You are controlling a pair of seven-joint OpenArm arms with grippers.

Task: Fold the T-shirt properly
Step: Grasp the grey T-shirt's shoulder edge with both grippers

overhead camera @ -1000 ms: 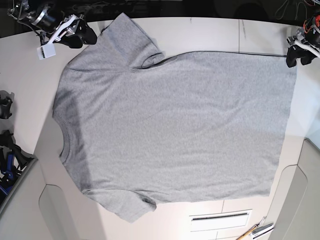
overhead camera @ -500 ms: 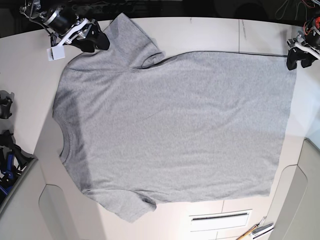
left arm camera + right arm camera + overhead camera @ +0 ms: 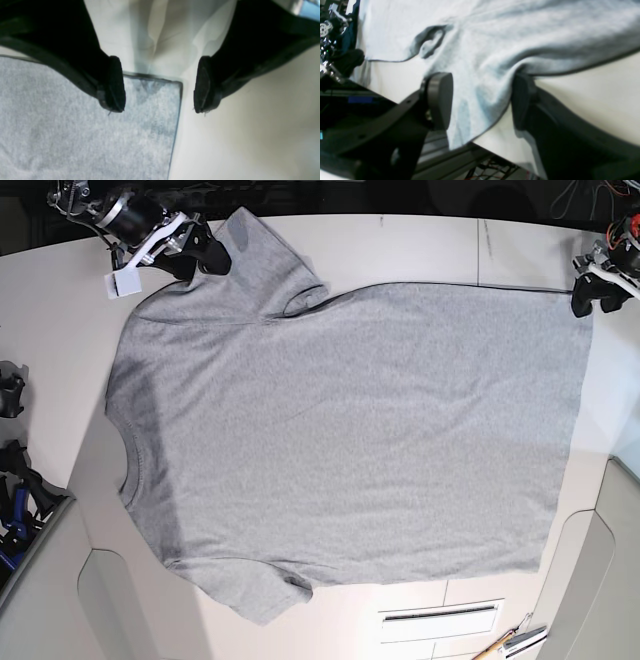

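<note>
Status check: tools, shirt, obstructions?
Left tool open over hem corner. Right tool open, straddling sleeve edge. T-shirt flat, unfolded. Nothing on it.

The soft grey cotton T-shirt (image 3: pixel 500 42) lies spread over the pale cream table top (image 3: pixel 595 100). The black right gripper (image 3: pixel 481 102) has its two fingers apart, one on each side of the shirt's sleeve edge. The round black pad (image 3: pixel 440 100) sits on top of the cloth. The other finger (image 3: pixel 523 100) is just outside the sleeve edge.
</note>
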